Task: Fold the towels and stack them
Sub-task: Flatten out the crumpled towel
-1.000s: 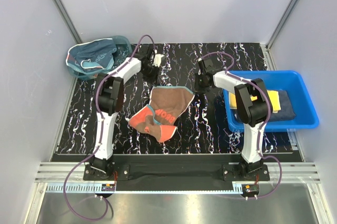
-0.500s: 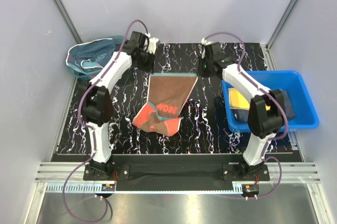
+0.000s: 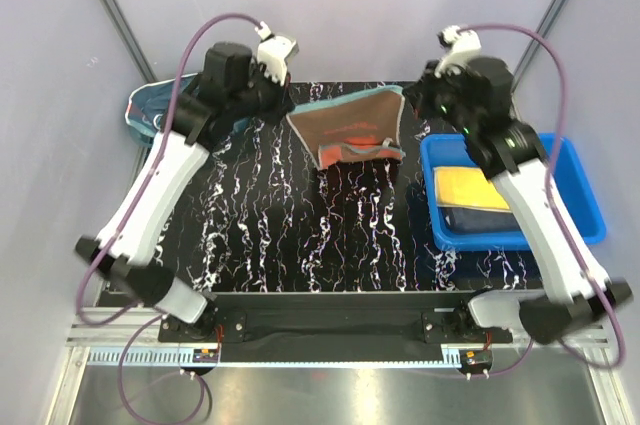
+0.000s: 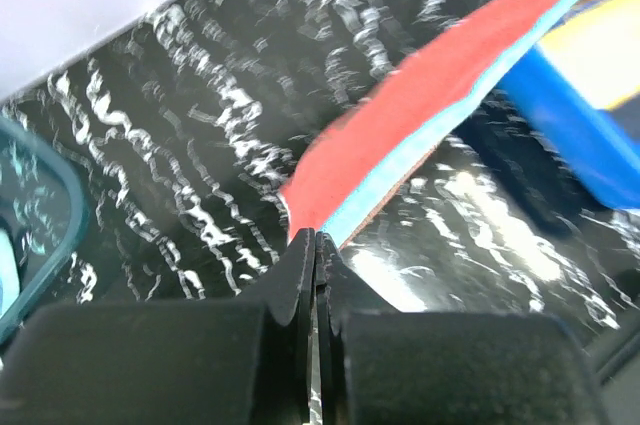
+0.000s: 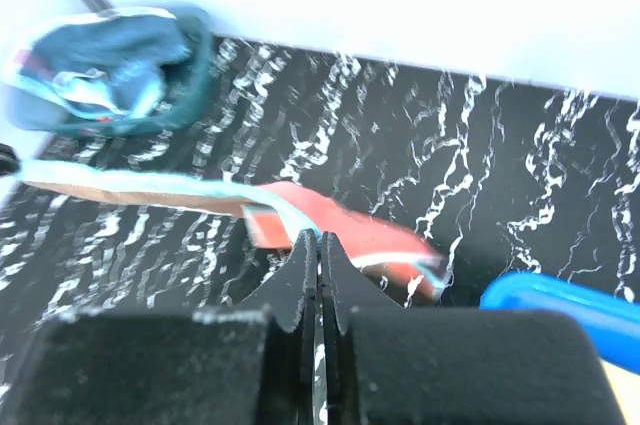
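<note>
Now raised and carried rearward: soft orange-red towel, teal-trimmed, brown-faced. Pinched taut at both top corners by left gripper and right gripper, jaws clamped.

Soft matt cloth towel, glossy plastic bin

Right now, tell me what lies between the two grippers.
The orange-red towel, stretched from the left gripper to the right gripper; the top view shows it.

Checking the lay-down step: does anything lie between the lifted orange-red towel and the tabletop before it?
Nothing visible does. The left gripper and right gripper pinch the towel by its upper corners; the table before it looks bare, the blue bin sits aside.
</note>
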